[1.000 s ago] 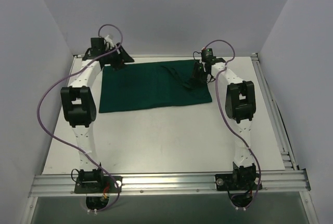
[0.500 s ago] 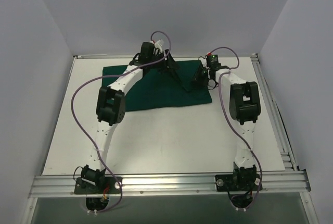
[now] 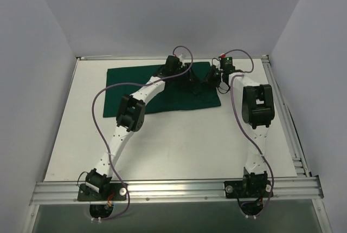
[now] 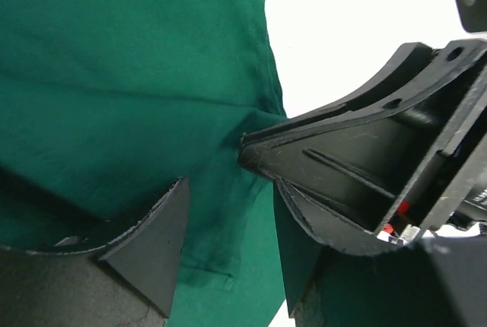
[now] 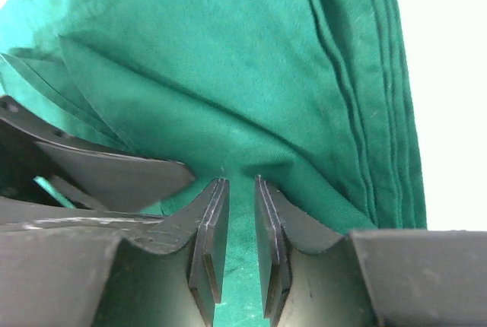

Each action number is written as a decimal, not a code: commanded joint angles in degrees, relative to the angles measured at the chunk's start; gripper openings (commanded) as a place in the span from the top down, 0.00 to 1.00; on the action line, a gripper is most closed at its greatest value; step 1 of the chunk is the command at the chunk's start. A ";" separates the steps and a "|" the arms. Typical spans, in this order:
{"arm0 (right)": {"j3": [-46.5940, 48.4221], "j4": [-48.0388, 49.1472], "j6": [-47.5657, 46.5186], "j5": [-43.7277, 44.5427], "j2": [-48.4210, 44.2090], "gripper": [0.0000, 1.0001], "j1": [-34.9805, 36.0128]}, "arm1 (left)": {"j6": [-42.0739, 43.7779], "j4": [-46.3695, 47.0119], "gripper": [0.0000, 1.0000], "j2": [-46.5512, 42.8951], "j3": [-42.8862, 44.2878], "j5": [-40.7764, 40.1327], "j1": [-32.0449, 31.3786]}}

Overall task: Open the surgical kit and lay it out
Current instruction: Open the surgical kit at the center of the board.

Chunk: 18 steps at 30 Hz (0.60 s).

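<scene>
Your right gripper (image 5: 238,190) is slightly open just over the dark green cloth wrap (image 5: 228,76); your left gripper (image 4: 228,213) (just beside it) is partly open.

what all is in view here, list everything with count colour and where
green cloth wrap: one, dark green, lying folded flat along the far side of the table; no tray or steel tools show
table: one, white, under everything
rail: one, silver, along the near edge, carrying both arm bases
cables: two, purple, one looping along each arm
arms: two, black and white; left arm reaches diagonally across to the cloth's right part, right arm reaches to its far right end
left pincer: one, black, open, cloth between its fingers
right pincer: one, black, slightly open just over the cloth by a raised fold, right beside the left one
</scene>
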 commanded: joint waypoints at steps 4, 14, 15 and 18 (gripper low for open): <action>3.99 3.56 0.65 -0.11 -5.15 0.78 -1.05 | -2.45 -3.11 0.46 2.17 5.66 -1.42 -0.15; 20.78 4.28 -3.92 1.39 4.60 0.68 -1.67 | -3.42 -2.67 0.49 -0.47 -0.14 -1.60 -0.06; 22.18 3.84 -5.06 1.48 5.48 0.65 -1.75 | -3.51 -2.59 0.49 -0.56 -0.41 -1.34 0.03; 27.62 0.77 -6.29 0.78 10.05 0.62 -2.11 | -3.16 -2.32 0.50 -1.35 -1.72 -1.51 0.03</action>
